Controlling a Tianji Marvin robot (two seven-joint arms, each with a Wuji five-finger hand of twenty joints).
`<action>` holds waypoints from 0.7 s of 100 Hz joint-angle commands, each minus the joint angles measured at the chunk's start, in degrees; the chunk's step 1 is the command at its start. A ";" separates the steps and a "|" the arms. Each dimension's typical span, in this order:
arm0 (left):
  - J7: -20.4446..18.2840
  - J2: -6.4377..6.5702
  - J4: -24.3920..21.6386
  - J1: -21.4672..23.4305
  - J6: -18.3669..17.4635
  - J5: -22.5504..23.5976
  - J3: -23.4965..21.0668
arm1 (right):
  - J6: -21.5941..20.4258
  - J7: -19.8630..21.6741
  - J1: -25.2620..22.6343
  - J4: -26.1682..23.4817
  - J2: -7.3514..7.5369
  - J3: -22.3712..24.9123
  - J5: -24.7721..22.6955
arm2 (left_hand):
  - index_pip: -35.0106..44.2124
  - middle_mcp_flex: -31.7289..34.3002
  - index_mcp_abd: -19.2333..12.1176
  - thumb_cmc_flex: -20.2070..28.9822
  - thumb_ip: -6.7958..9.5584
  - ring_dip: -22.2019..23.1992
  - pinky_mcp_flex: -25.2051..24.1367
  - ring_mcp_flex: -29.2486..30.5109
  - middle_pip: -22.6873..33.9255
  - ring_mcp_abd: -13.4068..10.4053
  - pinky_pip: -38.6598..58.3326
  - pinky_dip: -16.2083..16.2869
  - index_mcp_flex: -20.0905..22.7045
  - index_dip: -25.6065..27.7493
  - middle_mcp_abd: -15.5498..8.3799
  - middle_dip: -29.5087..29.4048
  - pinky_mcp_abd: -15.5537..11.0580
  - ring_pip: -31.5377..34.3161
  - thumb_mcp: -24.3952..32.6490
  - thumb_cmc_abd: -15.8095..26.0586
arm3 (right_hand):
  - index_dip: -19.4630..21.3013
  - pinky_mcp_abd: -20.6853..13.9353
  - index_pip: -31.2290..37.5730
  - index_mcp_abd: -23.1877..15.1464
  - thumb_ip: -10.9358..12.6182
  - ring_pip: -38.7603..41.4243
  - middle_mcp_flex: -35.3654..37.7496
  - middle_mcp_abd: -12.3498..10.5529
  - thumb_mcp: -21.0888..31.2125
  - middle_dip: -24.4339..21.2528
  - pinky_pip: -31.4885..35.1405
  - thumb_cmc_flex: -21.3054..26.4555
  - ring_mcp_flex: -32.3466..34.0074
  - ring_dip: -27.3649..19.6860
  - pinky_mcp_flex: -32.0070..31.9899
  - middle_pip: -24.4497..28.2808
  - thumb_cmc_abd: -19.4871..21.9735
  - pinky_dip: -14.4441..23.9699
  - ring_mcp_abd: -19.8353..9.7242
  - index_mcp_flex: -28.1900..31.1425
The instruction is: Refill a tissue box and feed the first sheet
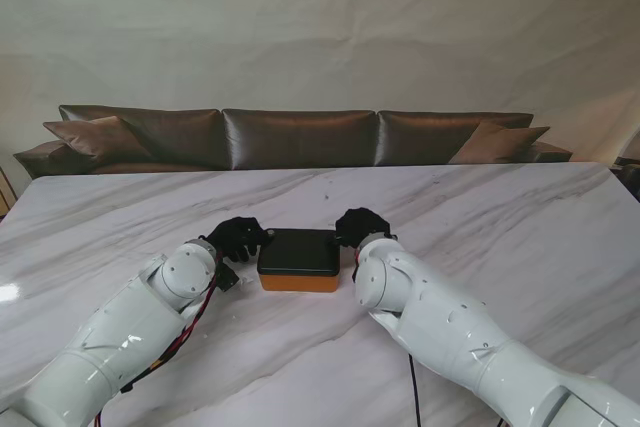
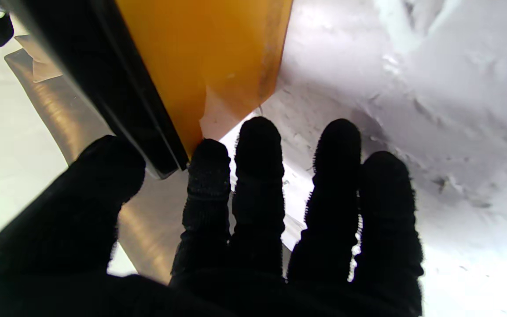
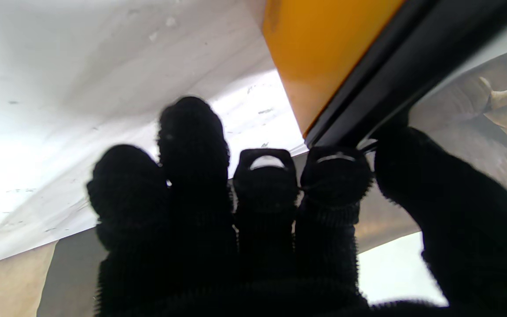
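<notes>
Item 1, both white forearms: they enter the stand view from its near corners and converge on the centre of the marble table (image 1: 520, 237).

Item 2, tissue box (image 1: 298, 259): orange body under a black lid (image 1: 298, 250), closed, sitting flat at table centre, long side toward me. No tissue pack or loose sheet is visible anywhere.

Item 3, left hand (image 1: 236, 237): at the box's 9 o'clock end. The wrist view shows its thumb over the lid edge and its fingers (image 2: 258, 145) spread beside the orange wall, thumb and forefinger closed on the lid's edge.

Item 4, right hand (image 1: 360, 226): at the 3 o'clock end, mirrored, thumb near the lid rim, fingers apart; whether it presses the lid I cannot tell.

Judgement: the symmetrical end-on placement suits lifting the lid off evenly, so the refill is barely begun.

Background: brown sofa (image 1: 300, 137) at 12 o'clock.
</notes>
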 commanded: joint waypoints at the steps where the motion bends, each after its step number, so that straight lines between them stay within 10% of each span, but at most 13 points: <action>1: -1.53 -0.50 2.01 1.54 0.34 0.83 1.18 | 0.31 2.28 -1.87 2.47 -0.39 -1.22 0.15 | 0.84 2.10 -4.44 9.98 2.55 0.91 1.20 2.33 0.92 -1.22 -0.81 0.58 1.73 0.72 -2.21 0.97 -0.68 1.47 12.20 -9.09 | -0.35 -2.77 -8.27 4.11 1.56 3.10 2.32 -0.27 4.15 1.28 3.95 4.73 2.09 0.74 0.02 1.98 -3.87 1.02 -0.83 -1.16; 70: 1.89 -0.54 6.87 0.22 -1.82 7.04 5.16 | 0.25 2.78 -2.17 3.39 -0.35 -1.65 0.36 | 2.93 8.75 -4.21 7.20 6.06 1.46 6.68 7.40 -1.24 -3.91 0.31 -2.45 6.98 1.51 -1.94 0.85 -2.63 1.57 24.84 -16.39 | -0.64 -2.79 -7.77 4.22 2.07 3.34 2.58 -0.20 4.61 1.41 3.88 4.67 2.11 0.92 -0.03 2.35 -4.17 1.37 -1.06 -0.89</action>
